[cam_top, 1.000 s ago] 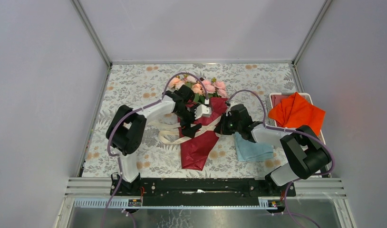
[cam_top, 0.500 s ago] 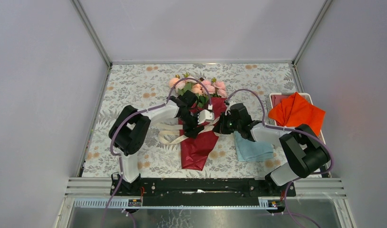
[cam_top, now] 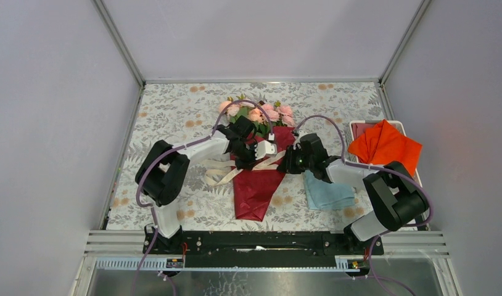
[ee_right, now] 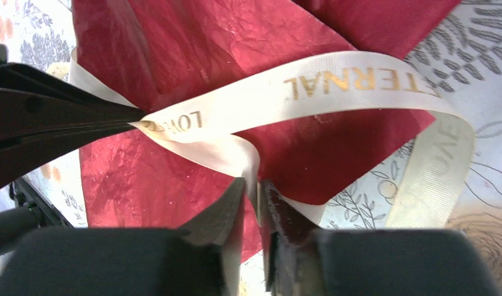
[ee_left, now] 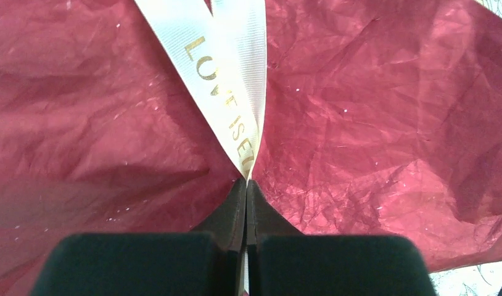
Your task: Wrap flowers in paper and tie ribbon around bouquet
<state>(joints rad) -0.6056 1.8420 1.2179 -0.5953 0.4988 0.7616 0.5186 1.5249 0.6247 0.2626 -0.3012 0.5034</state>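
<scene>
The bouquet lies mid-table: pink flowers (cam_top: 256, 113) stick out of the far, wide end of a dark red paper (cam_top: 256, 185) cone. The cream ribbon (cam_top: 227, 176) with gold letters crosses the cone and trails off to its left. My left gripper (ee_left: 246, 182) is shut on the ribbon (ee_left: 227, 74) just above the paper (ee_left: 372, 123). In the right wrist view its black fingers (ee_right: 63, 117) pinch a ribbon fold. My right gripper (ee_right: 251, 185) stands slightly open at the cone's right edge. A ribbon (ee_right: 335, 89) strand still runs through the narrow gap between its fingers.
A folded light blue cloth (cam_top: 325, 192) lies right of the cone, under my right arm. An orange-red cloth (cam_top: 384, 146) fills a white tray (cam_top: 359, 126) at the right edge. The floral tablecloth (cam_top: 174, 111) covers the table, with walls on three sides.
My left gripper came down onto the cone and shut on the ribbon. My right gripper's fingers have parted a little around their strand. The right arm has barely moved.
</scene>
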